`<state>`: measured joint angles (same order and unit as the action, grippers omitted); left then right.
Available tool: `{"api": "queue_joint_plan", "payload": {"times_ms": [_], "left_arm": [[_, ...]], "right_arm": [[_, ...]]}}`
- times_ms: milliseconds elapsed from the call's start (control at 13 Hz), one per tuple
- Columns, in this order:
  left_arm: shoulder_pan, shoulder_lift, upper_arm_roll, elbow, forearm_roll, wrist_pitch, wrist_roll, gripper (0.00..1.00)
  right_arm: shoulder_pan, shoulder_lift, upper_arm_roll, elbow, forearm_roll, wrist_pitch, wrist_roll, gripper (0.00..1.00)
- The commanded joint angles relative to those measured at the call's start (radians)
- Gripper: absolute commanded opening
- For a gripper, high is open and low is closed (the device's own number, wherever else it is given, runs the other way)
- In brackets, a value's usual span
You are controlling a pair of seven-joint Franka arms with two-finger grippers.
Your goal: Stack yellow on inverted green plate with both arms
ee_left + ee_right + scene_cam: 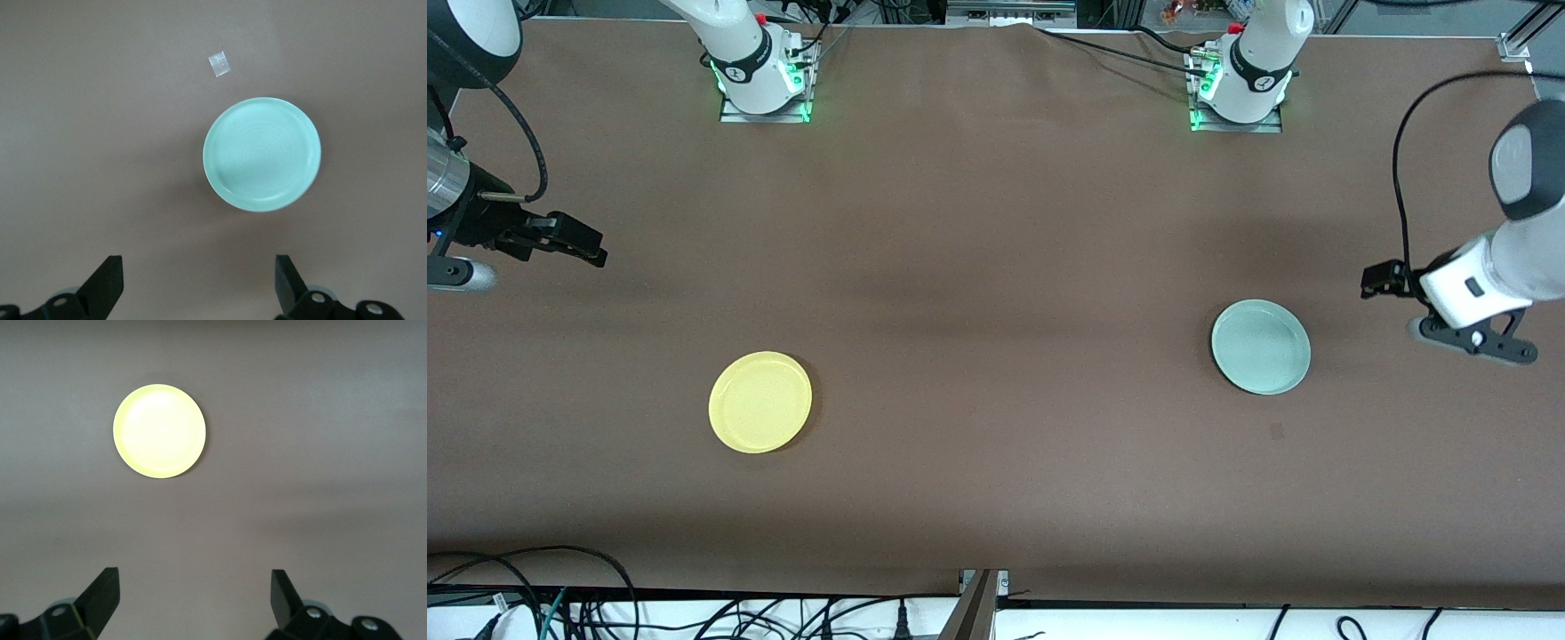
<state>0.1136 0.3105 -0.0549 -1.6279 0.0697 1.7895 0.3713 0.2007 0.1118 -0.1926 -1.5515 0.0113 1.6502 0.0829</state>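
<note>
Nearest the front camera, at about seven o'clock on the brown cloth-covered table (996, 222): a round bright yellow shallow plate (760, 402) with a low raised rim, lying flat and rim-up, evenly coloured, glossy at its centre in the right wrist view (159, 431). Toward the left arm's end, at about four o'clock and slightly farther from the camera: a round pale mint-green shallow plate (1261, 346), also rim-up, glossy, with faint concentric rings across its well in the left wrist view (262, 154). Well apart from each other, neither touched by anything. Just beside the green plate, a small pale square scrap (219, 63) flat on the cloth, showing as a faint mark (1276, 431) nearer the camera. At nine o'clock, up in the air over the table's edge: the right arm's black two-finger gripper (591, 249), fingers (100, 597) spread wide, released, holding nothing. At three o'clock, raised over the cloth beside the green plate: the left arm's black two-finger gripper (1376, 280), likewise spread, fingers (107, 285) apart and empty.
</note>
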Motion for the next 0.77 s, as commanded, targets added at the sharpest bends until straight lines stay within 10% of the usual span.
{"api": "queue_joint_plan", "payload": {"times_ms": [0, 692], "left_arm": [[0.027, 0.128, -0.008, 0.056, -0.002, 0.104, 0.139, 1.00], [0.060, 0.357, -0.023, 0.014, -0.030, 0.356, 0.294, 1.00]], "right_arm": [[-0.001, 0.003, 0.004, 0.021, 0.001, -0.003, 0.014, 1.00], [-0.010, 0.152, -0.001, -0.022, -0.014, 0.120, 0.001, 1.00]]}}
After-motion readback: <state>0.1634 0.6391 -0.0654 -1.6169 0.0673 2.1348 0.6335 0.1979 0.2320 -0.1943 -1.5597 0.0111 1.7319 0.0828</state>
